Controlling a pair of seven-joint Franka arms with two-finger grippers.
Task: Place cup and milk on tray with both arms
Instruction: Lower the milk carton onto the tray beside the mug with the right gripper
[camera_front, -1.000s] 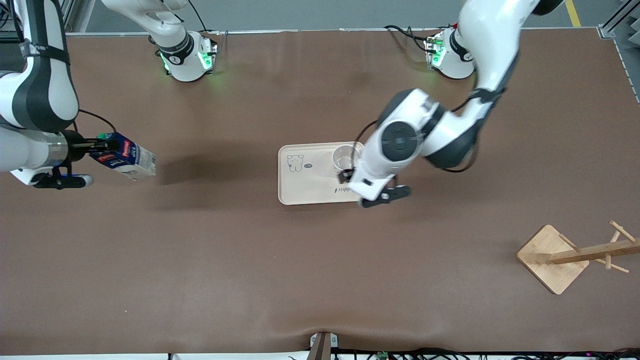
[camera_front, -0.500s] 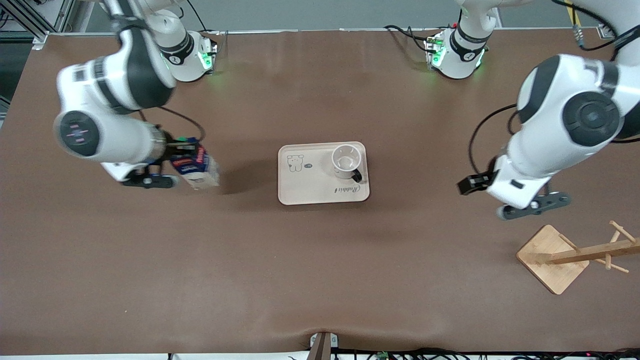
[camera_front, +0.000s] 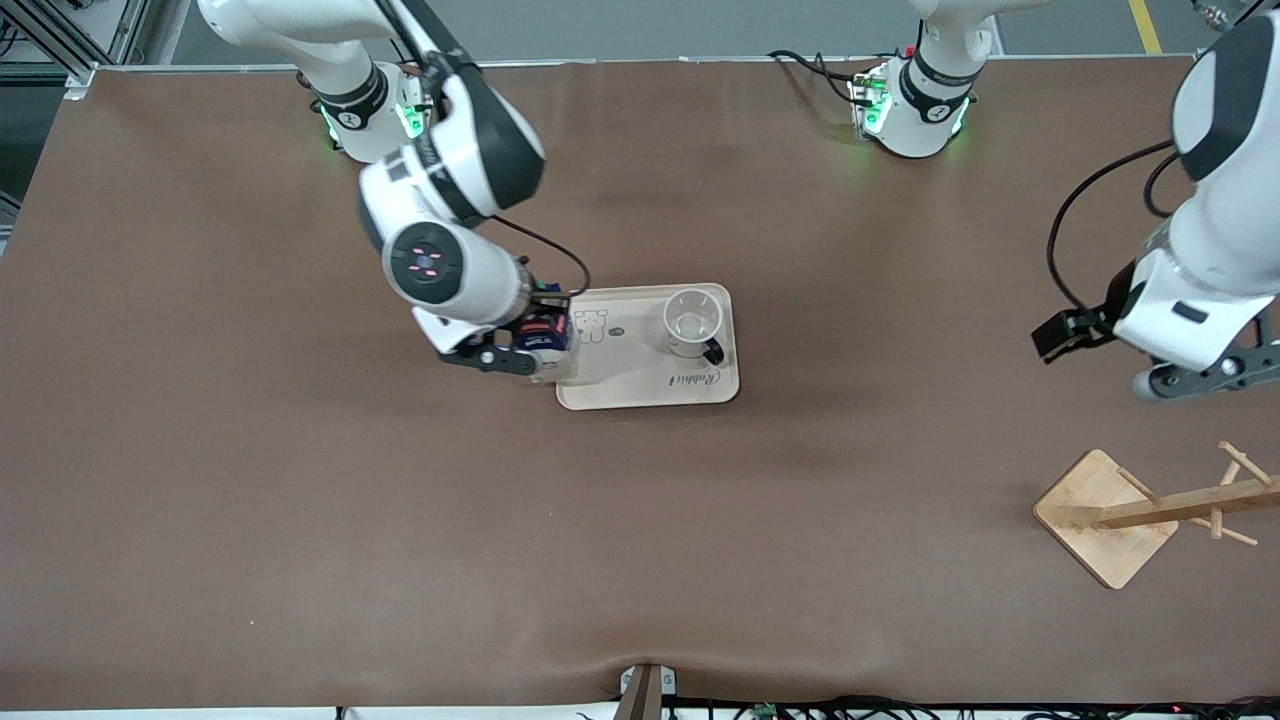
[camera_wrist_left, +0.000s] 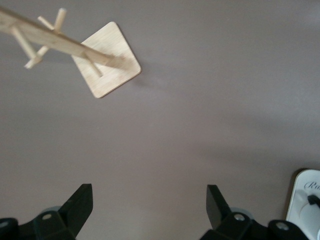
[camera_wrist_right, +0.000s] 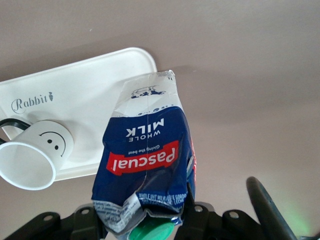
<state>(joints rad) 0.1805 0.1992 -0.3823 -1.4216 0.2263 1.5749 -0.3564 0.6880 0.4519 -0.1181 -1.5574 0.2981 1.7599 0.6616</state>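
- Midway along the table, nearer the edge where the arm bases stand than the camera's edge, the tray (camera_front: 640, 385) already carries the cup (camera_front: 692, 322), upright at the tray's end toward the left arm, its handle turned toward the camera's edge.
- Half of the task looks done: the cup is delivered and no gripper touches it.
- Over the tray's end toward the right arm, the right gripper (camera_wrist_right: 150, 220) grips the milk (camera_wrist_right: 147, 165) by its capped top, the carton's base hanging above the tray's corner and the table just beside it; the carton is not yet set down.
- Toward the left arm's end of the table, the left gripper (camera_wrist_left: 147, 210) hangs empty with jaws spread wide over bare tabletop, and the arm is moving away from the tray.
- A wooden stand (camera_front: 1105, 517) sits near the corner where the camera's edge meets the left arm's end, well apart from the tray and playing no part.
- What is left, by the look of it: bring the milk fully over free tray surface beside the bear drawing (camera_front: 592, 326), lower it clear of the cup, then release.
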